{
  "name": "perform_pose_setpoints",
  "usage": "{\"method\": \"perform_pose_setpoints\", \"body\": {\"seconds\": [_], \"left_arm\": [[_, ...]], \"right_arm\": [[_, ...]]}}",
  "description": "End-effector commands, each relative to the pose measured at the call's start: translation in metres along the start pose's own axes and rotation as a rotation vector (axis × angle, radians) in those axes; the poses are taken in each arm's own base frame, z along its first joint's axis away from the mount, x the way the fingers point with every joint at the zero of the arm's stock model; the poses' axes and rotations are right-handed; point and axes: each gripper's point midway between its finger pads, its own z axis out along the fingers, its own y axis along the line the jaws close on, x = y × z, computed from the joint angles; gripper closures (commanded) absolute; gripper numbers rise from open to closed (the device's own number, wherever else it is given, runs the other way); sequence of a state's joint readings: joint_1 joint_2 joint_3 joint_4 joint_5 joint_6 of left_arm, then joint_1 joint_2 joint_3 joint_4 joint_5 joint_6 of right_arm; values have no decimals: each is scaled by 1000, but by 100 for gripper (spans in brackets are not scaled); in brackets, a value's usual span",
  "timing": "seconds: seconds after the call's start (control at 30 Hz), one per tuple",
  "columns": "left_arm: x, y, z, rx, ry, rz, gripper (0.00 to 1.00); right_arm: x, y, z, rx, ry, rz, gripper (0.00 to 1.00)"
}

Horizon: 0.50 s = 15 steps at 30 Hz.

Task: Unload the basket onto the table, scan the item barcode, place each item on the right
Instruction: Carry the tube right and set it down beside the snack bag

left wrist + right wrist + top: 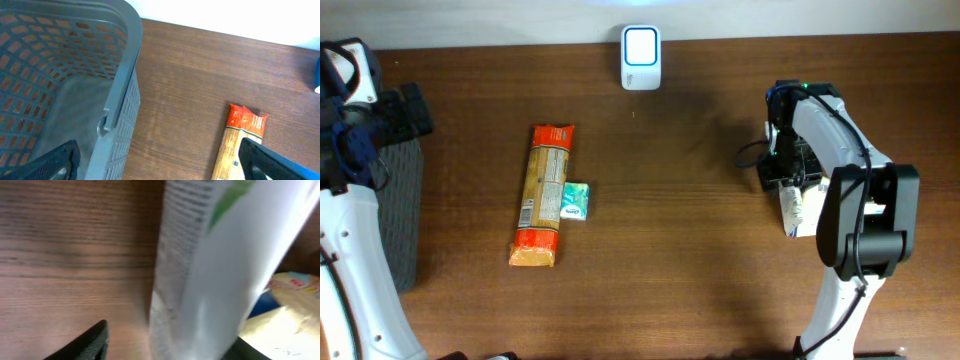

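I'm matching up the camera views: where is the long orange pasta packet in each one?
Overhead: the pasta packet lies left of centre, running up and down the picture.
Left wrist: its orange end shows at lower right.
Right wrist: not in it.
Shared landmark: the grey basket, left of the packet in both.

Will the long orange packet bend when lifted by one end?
Probably little: the packet lies straight and flat. Its film wrapper may be slippery. Pushed sideways, it may shove the teal pack beside it.
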<state>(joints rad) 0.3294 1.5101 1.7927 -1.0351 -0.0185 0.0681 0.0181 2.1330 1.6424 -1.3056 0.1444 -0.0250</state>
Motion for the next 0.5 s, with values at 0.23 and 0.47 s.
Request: {"method": "perform_pose_setpoints", "body": {"seconds": [0.23,0.47], "left_arm": [[-4,2,-5,-7,-17,14,1],[-4,2,-5,-7,-17,14,1]], "right_arm": [[-31,80,-88,-278,-189,-102,14],[-26,181,-104,-498,-210,-207,20]]}}
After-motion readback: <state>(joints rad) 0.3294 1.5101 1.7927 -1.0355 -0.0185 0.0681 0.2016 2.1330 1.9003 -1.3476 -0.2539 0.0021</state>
